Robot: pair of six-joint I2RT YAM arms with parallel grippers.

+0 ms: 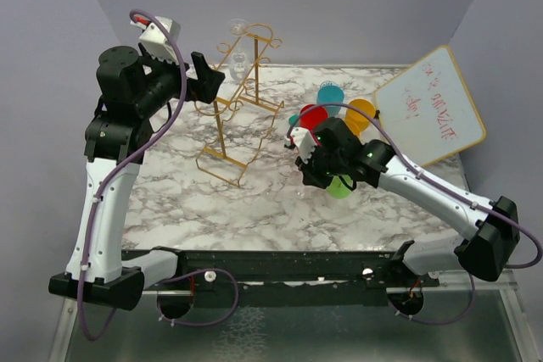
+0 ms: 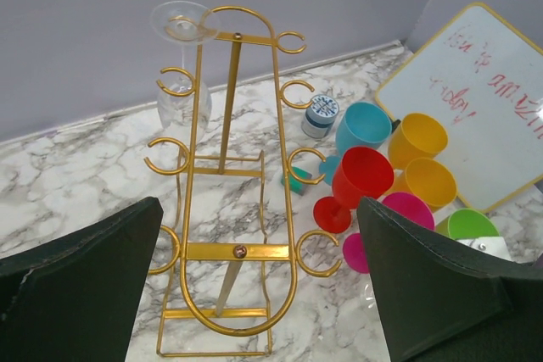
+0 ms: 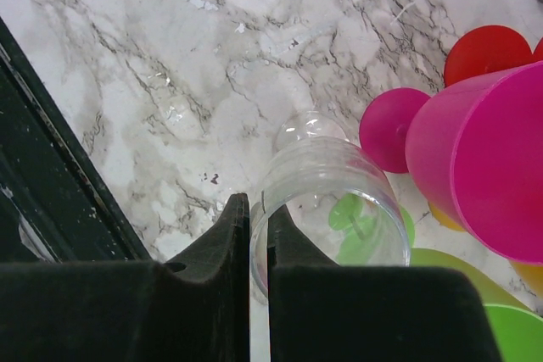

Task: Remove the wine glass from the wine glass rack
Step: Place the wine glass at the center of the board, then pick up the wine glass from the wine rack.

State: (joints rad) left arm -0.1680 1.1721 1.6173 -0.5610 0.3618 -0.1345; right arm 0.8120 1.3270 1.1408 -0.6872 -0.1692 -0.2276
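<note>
The gold wire wine glass rack (image 1: 240, 101) stands at the back left of the marble table; it also shows in the left wrist view (image 2: 240, 251). A clear wine glass (image 2: 181, 69) hangs upside down from its top left hook, and shows in the top view (image 1: 237, 41). My left gripper (image 1: 209, 80) is open and empty, facing the rack from the left, its jaws wide apart and still short of the rack. My right gripper (image 1: 306, 175) is low over the table, shut on the rim of a second clear wine glass (image 3: 335, 197), one finger inside the bowl.
Several coloured plastic goblets (image 1: 338, 112) are clustered right of the rack, close to my right gripper; they also show in the left wrist view (image 2: 399, 175). A small whiteboard (image 1: 431, 106) leans at the back right. A small round tin (image 2: 320, 116) sits behind the goblets.
</note>
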